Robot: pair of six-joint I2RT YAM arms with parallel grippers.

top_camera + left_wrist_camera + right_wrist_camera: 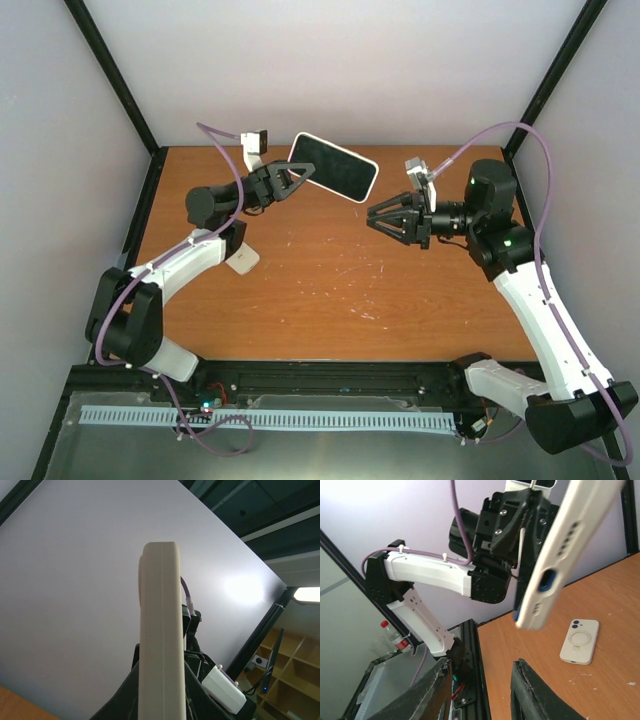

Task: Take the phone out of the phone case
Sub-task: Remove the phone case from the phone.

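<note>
My left gripper (305, 175) is shut on the left end of the phone (333, 166) and holds it in the air over the back of the table. The phone has a dark screen and sits in a cream-white case. In the left wrist view the case (160, 640) stands edge-on between my dark fingers. In the right wrist view the case (560, 560) hangs tilted, with blue phone showing through a side hole. My right gripper (378, 218) is open and empty, just right of and below the phone's free end. Its jaws (482, 690) are only part open.
A second white phone-shaped item with a camera cut-out and a ring (243, 258) lies flat on the wooden table (340, 290) beside the left arm; it also shows in the right wrist view (579, 641). Black frame posts stand at the back corners.
</note>
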